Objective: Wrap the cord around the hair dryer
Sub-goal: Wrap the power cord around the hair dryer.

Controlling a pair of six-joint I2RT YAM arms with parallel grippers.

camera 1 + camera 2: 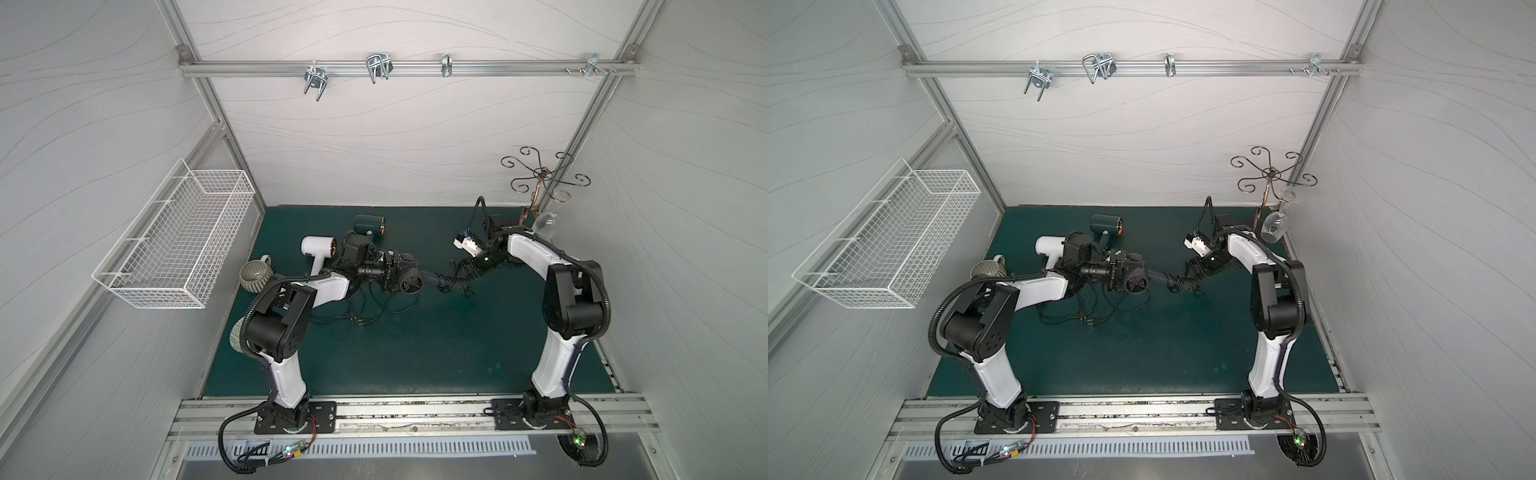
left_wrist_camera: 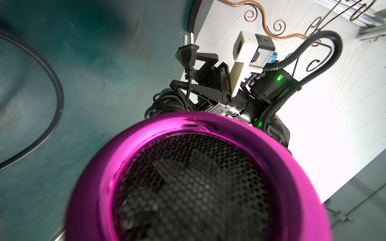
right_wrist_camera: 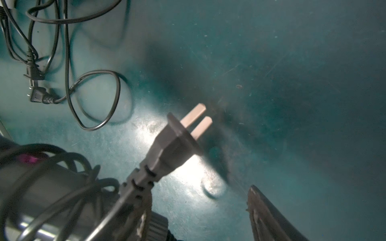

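My left gripper (image 1: 392, 270) is shut on the barrel of a black hair dryer (image 1: 410, 283) and holds it above the green mat, handle pointing right. The dryer's magenta nozzle ring (image 2: 125, 167) fills the left wrist view. The black cord (image 1: 451, 281) is coiled around the handle. In the right wrist view those coils (image 3: 69, 187) lie at the lower left. The cord's plug (image 3: 177, 144) sticks out past them, beside one finger (image 3: 144, 217). My right gripper (image 3: 198, 194) is open at the handle's end, its jaws wide apart and closed on nothing.
A white hair dryer (image 1: 318, 246) and a dark green one (image 1: 368, 226) lie behind the left arm. Their loose cords and plugs (image 1: 361, 316) are strewn on the mat. A mug (image 1: 255, 275) and a wire basket (image 1: 174, 245) are at left. A scrolled stand (image 1: 540, 174) with a wine glass (image 1: 546, 226) is at back right.
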